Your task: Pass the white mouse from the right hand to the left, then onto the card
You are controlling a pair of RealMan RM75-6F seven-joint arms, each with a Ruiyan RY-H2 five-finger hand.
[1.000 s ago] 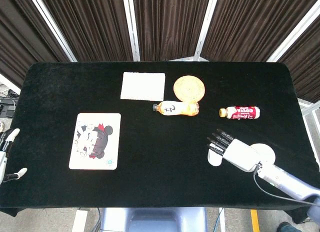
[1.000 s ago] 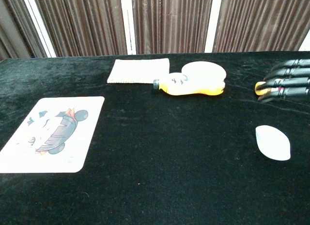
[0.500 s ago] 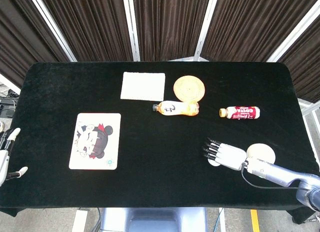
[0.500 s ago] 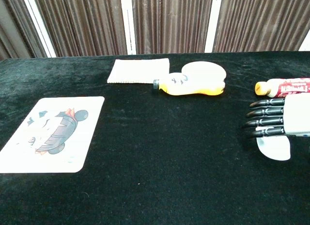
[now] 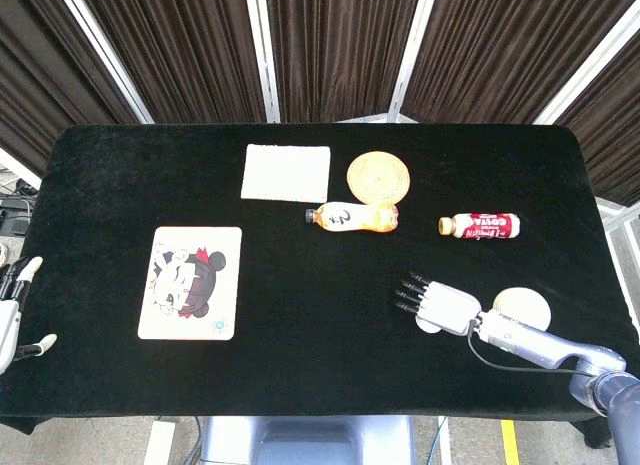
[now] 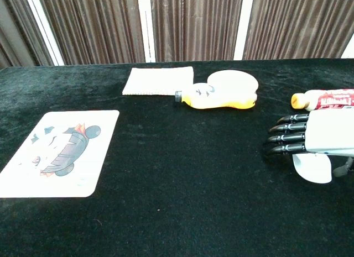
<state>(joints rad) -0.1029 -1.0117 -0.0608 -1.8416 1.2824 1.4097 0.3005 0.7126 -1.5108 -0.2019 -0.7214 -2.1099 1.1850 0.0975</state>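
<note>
The white mouse (image 5: 430, 324) (image 6: 313, 168) lies on the black table at the front right, mostly covered from above. My right hand (image 5: 438, 305) (image 6: 310, 138) is stretched flat over it, dark fingers (image 6: 287, 139) pointing left and held straight, not curled around the mouse. In the chest view the mouse shows just below the palm. The cartoon card (image 5: 190, 283) (image 6: 58, 152) lies flat at the front left. My left hand (image 5: 15, 310) hangs over the table's left edge with its fingers apart and nothing in it.
A white cloth (image 5: 286, 172) and a woven coaster (image 5: 378, 175) lie at the back. An orange bottle (image 5: 352, 217) and a red-labelled bottle (image 5: 480, 225) lie on their sides mid-table. A pale round disc (image 5: 524, 307) sits behind my right wrist.
My right hand has come down from higher up to lying over the mouse. The left hand, the mouse and the card have stayed put.
</note>
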